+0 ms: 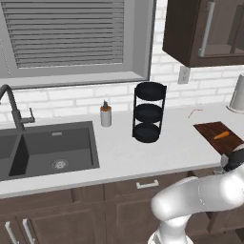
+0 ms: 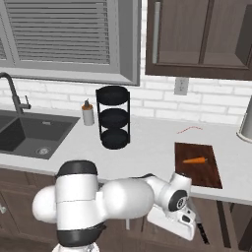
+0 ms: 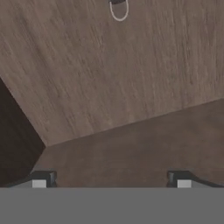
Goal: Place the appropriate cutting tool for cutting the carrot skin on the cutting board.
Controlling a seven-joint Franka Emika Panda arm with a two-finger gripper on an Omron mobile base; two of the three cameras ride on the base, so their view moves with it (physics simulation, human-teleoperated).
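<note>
Tool (image 3: 112,179) open low, carrot (image 2: 195,160) lengthwise across cutting board (image 2: 198,173)

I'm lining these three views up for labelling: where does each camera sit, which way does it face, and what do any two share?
Left base view: behind the arm on its left, facing forward and down at the counter, sink and window; white arm at lower right.
Right base view: behind on the right, same counter; arm at lower left, gripper low before the cabinets.
Hand view: on the hand, facing brown wood panels; gripper tips at the bottom, set apart.
Both base views share the cutting board with the carrot and the black rack.
</note>
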